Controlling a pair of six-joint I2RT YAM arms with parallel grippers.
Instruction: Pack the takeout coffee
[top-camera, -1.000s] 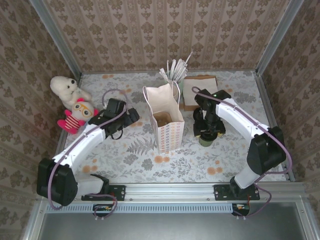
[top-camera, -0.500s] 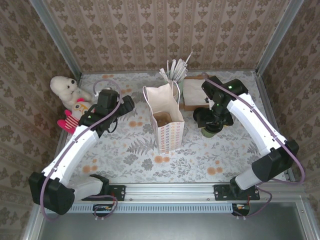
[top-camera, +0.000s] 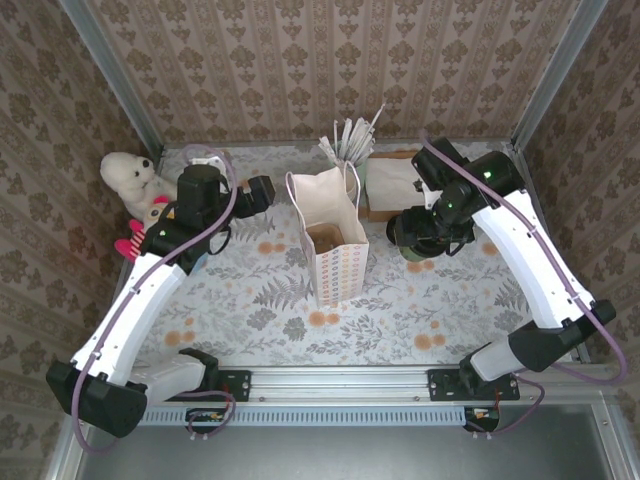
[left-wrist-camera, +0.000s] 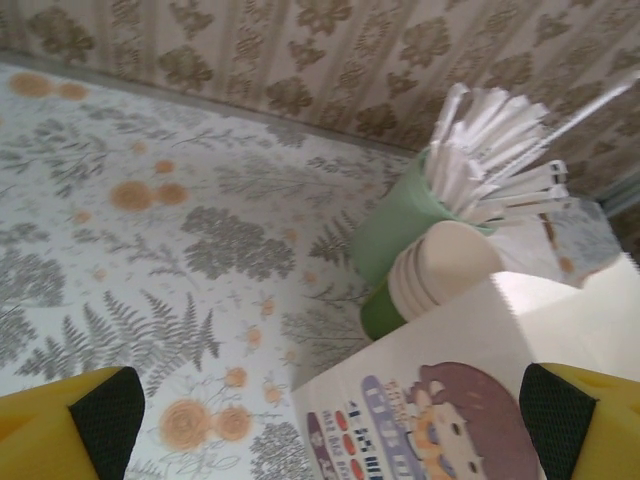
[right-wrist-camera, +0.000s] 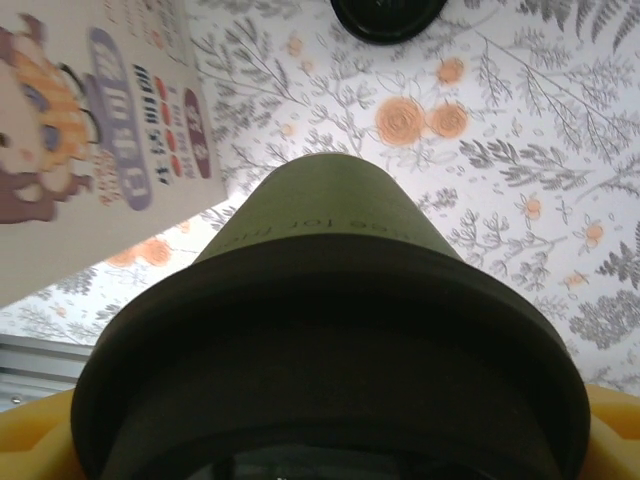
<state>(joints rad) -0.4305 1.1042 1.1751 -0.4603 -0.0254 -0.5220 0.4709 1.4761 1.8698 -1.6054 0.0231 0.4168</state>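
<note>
Green cup (right-wrist-camera: 330, 300) sits clamped in my right gripper (top-camera: 428, 232), off the table beside the bag (top-camera: 338, 265), not yet inside. My left gripper (top-camera: 262, 190) hangs wide open, empty. Dropping it in remains.

coffee cup (top-camera: 417, 254): mostly hidden under right gripper (top-camera: 426, 236)
lid (right-wrist-camera: 330, 370): blurred, cut by picture's lower edge
striped doll (top-camera: 129, 244): partly behind left arm (top-camera: 150, 285)

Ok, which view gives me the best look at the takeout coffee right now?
Right wrist. The takeout coffee is close up there, with its black lid and green wall both plain. From the top external camera, the right tool gripping it hides most of it, and just a green edge peeks out below.
</note>
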